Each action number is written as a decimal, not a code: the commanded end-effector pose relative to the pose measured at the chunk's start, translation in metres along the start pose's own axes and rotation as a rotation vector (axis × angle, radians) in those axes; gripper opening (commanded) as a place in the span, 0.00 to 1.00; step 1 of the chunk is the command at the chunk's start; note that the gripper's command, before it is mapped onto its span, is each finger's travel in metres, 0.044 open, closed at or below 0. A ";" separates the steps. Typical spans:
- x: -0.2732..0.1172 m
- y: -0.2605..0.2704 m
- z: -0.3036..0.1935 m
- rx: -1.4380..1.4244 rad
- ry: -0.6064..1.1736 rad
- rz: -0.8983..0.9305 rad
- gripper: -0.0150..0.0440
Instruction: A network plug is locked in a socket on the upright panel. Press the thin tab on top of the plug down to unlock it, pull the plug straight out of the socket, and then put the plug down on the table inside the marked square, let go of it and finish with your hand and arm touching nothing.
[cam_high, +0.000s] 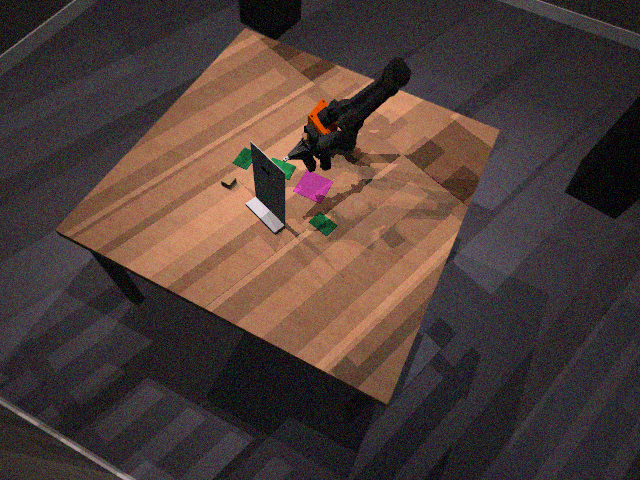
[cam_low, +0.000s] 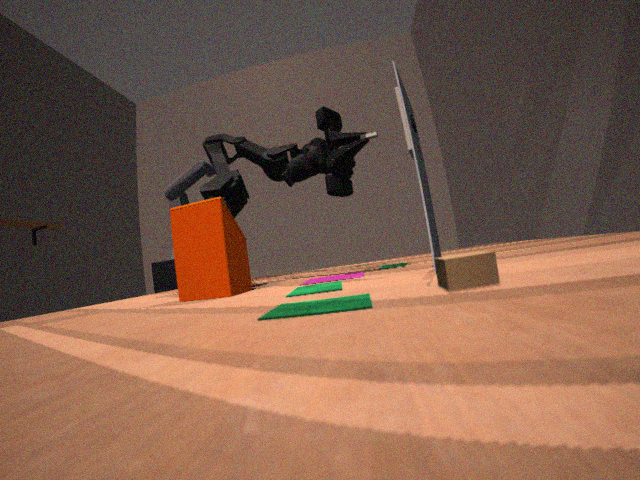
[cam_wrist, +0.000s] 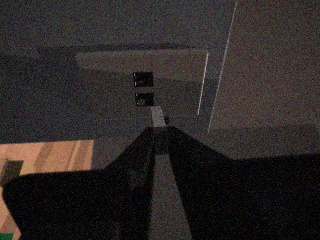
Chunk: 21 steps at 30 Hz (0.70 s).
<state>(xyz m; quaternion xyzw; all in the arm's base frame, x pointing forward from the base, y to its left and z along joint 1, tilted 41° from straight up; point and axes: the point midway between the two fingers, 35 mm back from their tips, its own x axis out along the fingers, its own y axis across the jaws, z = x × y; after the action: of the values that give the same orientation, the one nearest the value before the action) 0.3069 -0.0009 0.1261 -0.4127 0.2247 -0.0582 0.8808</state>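
Note:
My gripper (cam_high: 290, 157) (cam_low: 365, 136) (cam_wrist: 160, 133) is shut on the pale plug (cam_high: 285, 159) (cam_low: 371, 134) (cam_wrist: 158, 115), which sticks out past the fingertips. The plug is out of the socket, with a gap to the upright panel (cam_high: 269, 191) (cam_low: 425, 198) in the exterior view. Two dark socket openings, an upper one (cam_wrist: 143, 79) and a lower one (cam_wrist: 144, 99), show on the panel's plate (cam_wrist: 180, 92). The magenta square (cam_high: 312, 186) (cam_low: 338, 277) lies flat on the table, below and to one side of the gripper. The plug's tab is too small to make out.
Green squares lie on the table: one (cam_high: 242, 158) (cam_low: 320, 307) past the panel, one (cam_high: 285, 169) (cam_low: 317, 289) near the gripper, one (cam_high: 323, 223) (cam_low: 395, 266) beyond the magenta. A small tan block (cam_high: 228, 182) (cam_low: 469, 271) lies behind the panel. An orange pedestal (cam_low: 199, 250) stands by the arm.

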 end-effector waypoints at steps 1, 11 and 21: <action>-0.003 -0.012 0.000 -0.002 -0.004 -0.002 0.25; -0.013 -0.037 -0.004 -0.001 -0.003 -0.005 0.25; -0.014 -0.035 -0.008 -0.069 -0.017 0.054 0.25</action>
<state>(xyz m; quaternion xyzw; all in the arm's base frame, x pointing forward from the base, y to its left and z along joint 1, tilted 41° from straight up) 0.2935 -0.0282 0.1597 -0.4191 0.2236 -0.0510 0.8785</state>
